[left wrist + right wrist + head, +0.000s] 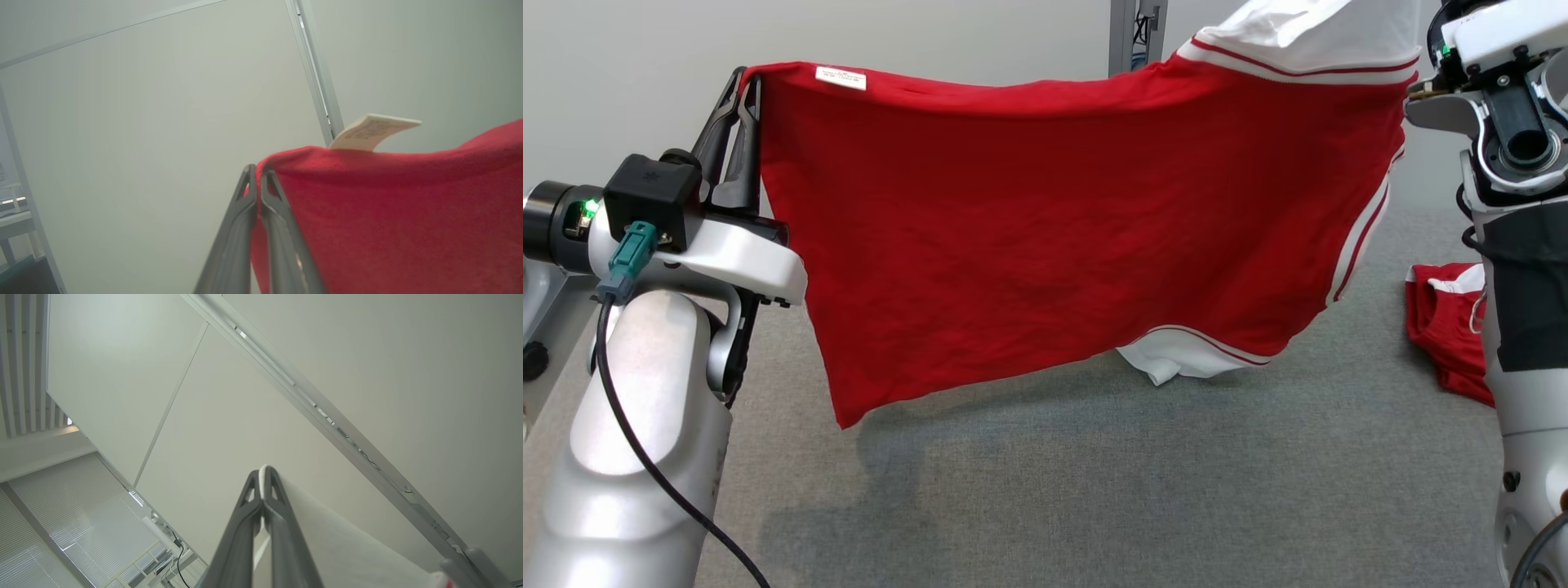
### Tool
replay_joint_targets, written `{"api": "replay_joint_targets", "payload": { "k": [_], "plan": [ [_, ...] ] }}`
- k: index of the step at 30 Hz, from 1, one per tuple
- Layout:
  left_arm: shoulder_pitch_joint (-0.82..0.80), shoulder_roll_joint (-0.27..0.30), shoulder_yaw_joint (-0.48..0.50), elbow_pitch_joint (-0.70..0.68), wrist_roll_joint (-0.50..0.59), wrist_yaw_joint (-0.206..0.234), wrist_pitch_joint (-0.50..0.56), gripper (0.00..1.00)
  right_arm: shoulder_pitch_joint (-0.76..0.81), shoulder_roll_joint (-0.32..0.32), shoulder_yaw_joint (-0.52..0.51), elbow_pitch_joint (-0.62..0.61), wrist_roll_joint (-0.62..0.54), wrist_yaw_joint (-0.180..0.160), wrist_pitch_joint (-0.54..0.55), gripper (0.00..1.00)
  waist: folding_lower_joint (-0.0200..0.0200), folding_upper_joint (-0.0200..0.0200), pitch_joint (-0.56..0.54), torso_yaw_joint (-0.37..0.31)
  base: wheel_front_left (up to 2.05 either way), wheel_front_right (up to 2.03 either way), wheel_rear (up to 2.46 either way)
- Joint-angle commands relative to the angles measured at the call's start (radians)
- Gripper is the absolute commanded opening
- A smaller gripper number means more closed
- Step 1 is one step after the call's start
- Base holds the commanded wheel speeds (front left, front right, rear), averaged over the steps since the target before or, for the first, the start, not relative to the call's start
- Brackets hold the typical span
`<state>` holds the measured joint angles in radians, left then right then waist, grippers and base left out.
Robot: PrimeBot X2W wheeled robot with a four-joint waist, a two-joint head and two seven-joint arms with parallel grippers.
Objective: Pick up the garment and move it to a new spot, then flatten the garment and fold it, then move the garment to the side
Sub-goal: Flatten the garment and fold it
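head view: red garment hangs stretched above the grey worktop (soft, light, floppy, i'd judge). left wrist view: my left claw clamped on its corner. right wrist view: right claw clamped on the white edge; corners hold best.

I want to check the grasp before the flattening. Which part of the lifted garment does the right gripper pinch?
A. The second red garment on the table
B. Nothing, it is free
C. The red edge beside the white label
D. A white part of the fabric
D: in the right wrist view the right gripper is shut on white fabric of the garment, while the red edge by the label is in the left gripper.
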<state>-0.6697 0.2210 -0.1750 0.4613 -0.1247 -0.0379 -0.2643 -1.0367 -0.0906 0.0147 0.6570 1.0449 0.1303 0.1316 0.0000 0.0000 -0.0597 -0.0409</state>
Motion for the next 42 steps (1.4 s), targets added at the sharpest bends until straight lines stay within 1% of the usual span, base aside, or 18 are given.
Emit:
{"api": "replay_joint_targets", "payload": {
  "k": [1,5,8,11,14,15,16,19,22,25,28,30,33,34,35,39,42],
  "plan": [
    [-0.016,0.007,0.003,0.005,-0.005,-0.004,0.0,0.0,-0.014,-0.006,0.003,0.003,-0.01,0.001,-0.003,0.0,0.0,0.0,0.004,0.001,0.0,0.0,0.0],
    [-0.056,-0.001,-0.012,0.044,-0.014,-0.022,0.007,0.0,-0.055,-0.01,0.013,0.029,-0.026,0.001,0.001,0.0,0.0,0.0,0.036,0.007,0.0,0.0,0.0],
    [-0.125,0.003,-0.032,0.09,-0.01,-0.043,0.028,0.0,-0.108,-0.014,0.013,0.072,-0.043,0.001,0.006,0.0,0.0,0.0,0.083,0.011,0.0,0.0,0.0],
    [-0.234,0.004,-0.051,0.131,-0.009,-0.061,0.051,0.0,-0.203,-0.02,0.022,0.105,-0.074,0.002,0.004,0.0,0.0,0.0,0.172,0.015,0.0,0.0,0.0],
    [-0.355,0.006,-0.06,0.181,-0.016,-0.069,0.072,0.0,-0.308,-0.014,0.03,0.14,-0.096,0.002,-0.005,0.0,0.0,0.0,0.273,0.013,0.0,0.0,0.0],
    [-0.451,0.004,-0.059,0.216,-0.023,-0.075,0.073,0.0,-0.384,-0.01,0.044,0.164,-0.109,0.002,-0.017,0.0,0.0,0.0,0.338,0.01,0.0,0.0,0.0],
    [-0.494,0.001,-0.06,0.237,-0.022,-0.076,0.07,0.0,-0.419,-0.008,0.051,0.174,-0.113,0.002,-0.024,0.0,0.0,0.0,0.366,0.011,0.0,0.0,0.0],
    [-0.621,-0.01,-0.057,0.308,-0.026,-0.077,0.054,0.0,-0.528,-0.008,0.087,0.196,-0.138,0.002,-0.071,0.0,0.0,0.0,0.435,0.019,0.0,0.0,0.0],
    [-0.74,-0.027,-0.045,0.37,-0.034,-0.057,0.029,0.0,-0.62,-0.011,0.124,0.221,-0.157,0.002,-0.139,0.0,0.0,0.0,0.489,0.03,0.0,0.0,0.0],
    [-0.842,-0.039,-0.036,0.415,-0.031,-0.035,0.007,0.0,-0.704,-0.02,0.172,0.236,-0.181,0.002,-0.237,0.0,0.0,0.0,0.522,0.042,0.0,0.0,0.0],
    [-0.915,-0.056,-0.018,0.42,-0.037,-0.012,0.0,0.0,-0.756,-0.025,0.217,0.248,-0.197,0.002,-0.342,0.0,0.0,0.0,0.547,0.052,0.0,0.0,0.0],
    [-0.929,-0.067,-0.006,0.383,-0.034,-0.003,-0.001,0.0,-0.772,-0.03,0.254,0.239,-0.208,0.002,-0.378,0.0,0.0,0.0,0.56,0.057,0.0,0.0,0.0],
    [-0.909,-0.08,0.007,0.337,-0.027,0.003,-0.001,0.0,-0.769,-0.05,0.311,0.187,-0.226,0.002,-0.397,0.0,0.0,0.0,0.58,0.065,0.0,0.0,0.0],
    [-0.897,-0.083,0.01,0.33,-0.026,0.001,-0.001,0.0,-0.757,-0.065,0.316,0.152,-0.24,0.002,-0.398,0.0,0.0,0.0,0.587,0.067,0.0,0.0,0.0],
    [-0.897,-0.083,0.01,0.33,-0.026,0.001,-0.001,0.0,-0.757,-0.065,0.316,0.152,-0.24,0.002,-0.398,0.0,0.0,0.0,0.587,0.067,0.0,0.0,0.0],
    [-0.846,-0.095,0.013,0.334,-0.02,-0.015,0.0,0.0,-0.653,-0.09,0.339,0.06,-0.28,0.002,-0.396,0.0,0.0,0.0,0.614,0.074,0.0,0.0,0.0],
    [-0.8,-0.095,0.006,0.353,-0.008,-0.029,0.0,0.0,-0.582,-0.104,0.358,0.031,-0.291,0.002,-0.397,0.0,0.0,0.0,0.631,0.076,0.0,0.0,0.0]
  ]
}}
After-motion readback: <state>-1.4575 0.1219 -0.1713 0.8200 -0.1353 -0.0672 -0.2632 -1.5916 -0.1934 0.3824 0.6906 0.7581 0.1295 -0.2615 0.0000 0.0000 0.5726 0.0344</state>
